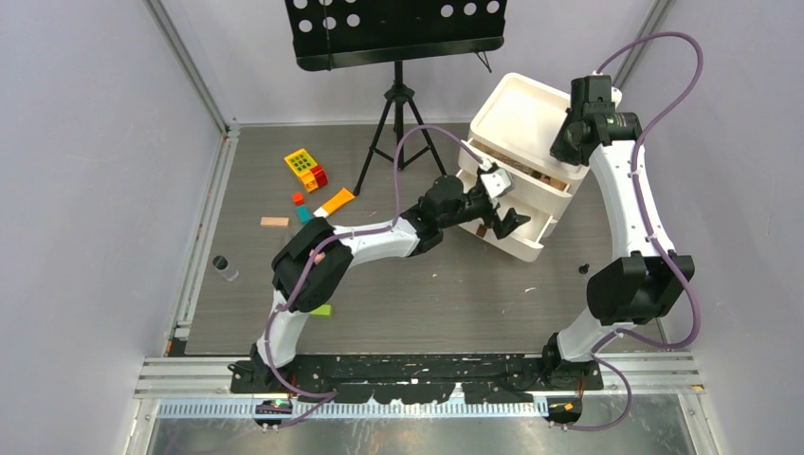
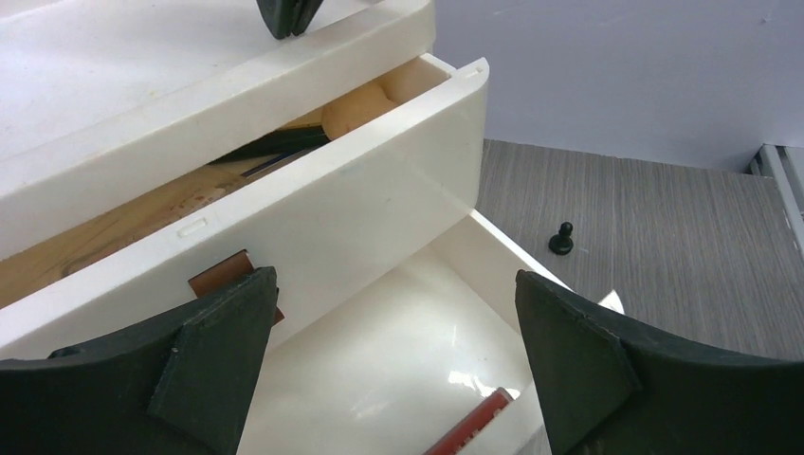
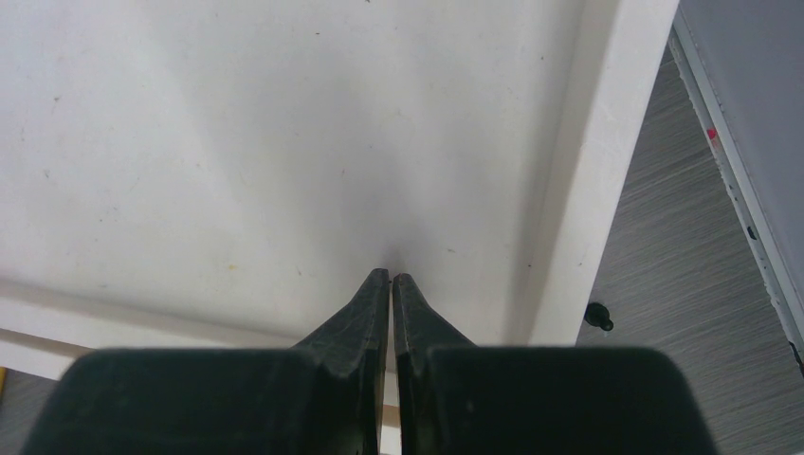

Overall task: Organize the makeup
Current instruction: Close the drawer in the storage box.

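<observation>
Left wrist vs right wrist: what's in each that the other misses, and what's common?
Left wrist only: the white box with its upper drawer pulled out, holding a tan tube and dark pencils; a reddish pencil in the open lower drawer; the left jaws wide open.
Right wrist only: the box's top tray floor seen straight down; the right jaws shut on nothing.
Both: the box, the right jaws' tips, the small black knob on the grey table.
</observation>
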